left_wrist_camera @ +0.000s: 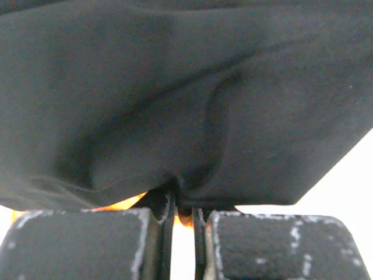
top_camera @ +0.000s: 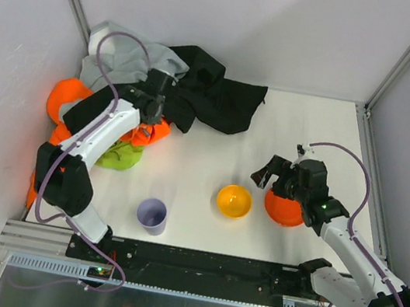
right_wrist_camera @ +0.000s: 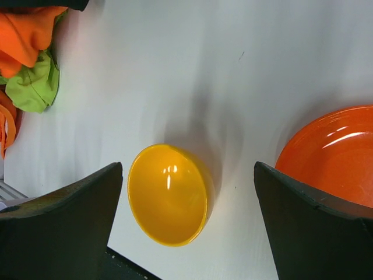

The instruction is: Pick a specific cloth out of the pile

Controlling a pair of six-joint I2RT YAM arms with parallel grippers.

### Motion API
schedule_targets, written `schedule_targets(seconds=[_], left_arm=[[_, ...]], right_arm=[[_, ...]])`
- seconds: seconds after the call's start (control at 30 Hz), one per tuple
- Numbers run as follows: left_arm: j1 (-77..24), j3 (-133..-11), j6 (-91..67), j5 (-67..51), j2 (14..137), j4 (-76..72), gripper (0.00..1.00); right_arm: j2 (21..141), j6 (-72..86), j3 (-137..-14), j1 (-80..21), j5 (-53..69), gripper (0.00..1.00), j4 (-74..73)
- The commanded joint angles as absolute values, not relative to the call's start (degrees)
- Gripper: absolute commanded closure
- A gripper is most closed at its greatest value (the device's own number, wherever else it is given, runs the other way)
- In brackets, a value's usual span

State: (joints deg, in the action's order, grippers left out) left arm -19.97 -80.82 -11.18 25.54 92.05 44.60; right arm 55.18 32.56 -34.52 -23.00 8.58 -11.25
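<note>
top external view: the pile (top_camera: 136, 71) sits in the upper left of the frame, a grey garment (top_camera: 124, 49) at the back, a black garment (top_camera: 218, 97) spreading toward the centre, and an orange garment (top_camera: 69, 95) at the left edge. the lime-green cloth (top_camera: 120, 156) lies at the pile's lower edge, partly under the left arm and touching orange fabric. the left gripper (top_camera: 161, 87) is raised above the pile where grey meets black. the right gripper (top_camera: 268, 174) hangs at centre right, over an orange bowl (top_camera: 284, 208). a yellow bowl (top_camera: 234, 201) stands just left of it, and a purple cup (top_camera: 152, 215) further left on the white surface (top_camera: 213, 151).

left wrist view: the black garment (left_wrist_camera: 186, 99) fills nearly the whole frame. the left gripper (left_wrist_camera: 182, 204) is pressed almost together, its fingers (left_wrist_camera: 81, 245) pinching a fold of black fabric, with slivers of orange below.

right wrist view: the right gripper (right_wrist_camera: 187, 169) is spread wide and holds nothing. the yellow bowl (right_wrist_camera: 169, 195) lies between its fingers (right_wrist_camera: 64, 216). the orange bowl (right_wrist_camera: 332, 151) is at the right edge. the cloth (right_wrist_camera: 35, 84) shows in the upper left, against the orange garment (right_wrist_camera: 26, 32).
</note>
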Motion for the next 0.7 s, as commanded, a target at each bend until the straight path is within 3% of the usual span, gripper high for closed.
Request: schedule_targets(seconds=[0.0,0.33,0.67], left_arm=[[-17.10,-91.11,-11.99,29.91,85.71,41.21,0.98],[-11.07,-103.06,-10.39,32.98,89.93,41.22,0.95],[-4.26,-95.30,-16.77,27.12,96.10,41.16,0.95]], right_arm=[[55.40,32.62,-34.63,-23.19,9.50,0.01,-8.53],[55.51,32.41,-34.62,-23.29,9.55,0.01,-8.55],[55.52,32.11,-34.63,-23.38,9.92,0.01,-7.89]])
